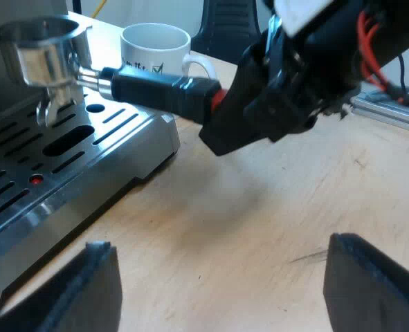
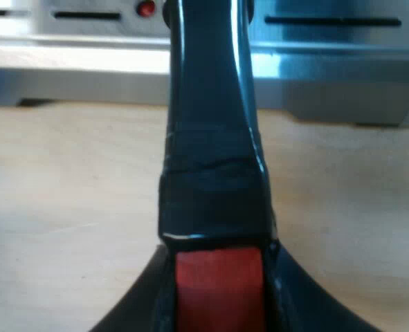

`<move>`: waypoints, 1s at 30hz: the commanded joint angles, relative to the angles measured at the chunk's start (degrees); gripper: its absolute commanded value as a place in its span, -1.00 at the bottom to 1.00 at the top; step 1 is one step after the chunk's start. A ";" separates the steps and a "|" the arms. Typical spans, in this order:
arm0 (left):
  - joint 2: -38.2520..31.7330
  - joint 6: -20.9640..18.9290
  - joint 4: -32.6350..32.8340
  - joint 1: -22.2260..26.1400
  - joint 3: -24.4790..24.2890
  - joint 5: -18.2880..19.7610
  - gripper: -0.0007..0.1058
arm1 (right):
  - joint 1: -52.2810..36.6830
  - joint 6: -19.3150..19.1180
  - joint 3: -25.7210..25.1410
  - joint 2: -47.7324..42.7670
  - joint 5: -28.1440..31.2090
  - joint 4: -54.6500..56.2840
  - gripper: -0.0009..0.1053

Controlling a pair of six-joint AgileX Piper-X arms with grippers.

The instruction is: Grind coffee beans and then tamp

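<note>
Your right gripper (image 2: 218, 304) is pinching the red end (image 2: 218, 280) of a glossy dark handle (image 1: 156, 90), its two black fingers (image 2: 138, 311) pressed against either side. It is holding the round steel holder (image 1: 41, 52) out ahead of it, above the slotted drip tray (image 1: 66, 149) of the brushed-metal espresso machine (image 2: 342, 76). A white ceramic mug (image 1: 156, 45) is standing just beyond the handle. Your left gripper (image 1: 225, 283) is hanging spread wide and empty over the pale wooden table (image 1: 287, 207), short of the handle and well apart from it.

Whether the holder is carrying grounds cannot be told. Judging by the task, you are taking it to be filled. Gripping so far from the heavy end, you are working a long lever, so be squeezing firmly, moving slowly and holding it level to stop it twisting in the grip. Be watching the twin spouts (image 1: 48, 111) underneath, which are riding close over the tray, and the mug near the handle.
</note>
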 commanded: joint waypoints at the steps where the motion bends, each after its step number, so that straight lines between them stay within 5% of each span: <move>1: -0.37 -0.61 -0.57 -0.11 -0.14 0.62 0.20 | 0.42 -0.41 -0.62 -1.58 2.99 -1.02 -0.98; 30: -0.37 -0.61 -0.57 -0.11 -0.14 0.72 0.20 | 10.07 0.91 -0.62 -9.59 6.85 9.28 -0.98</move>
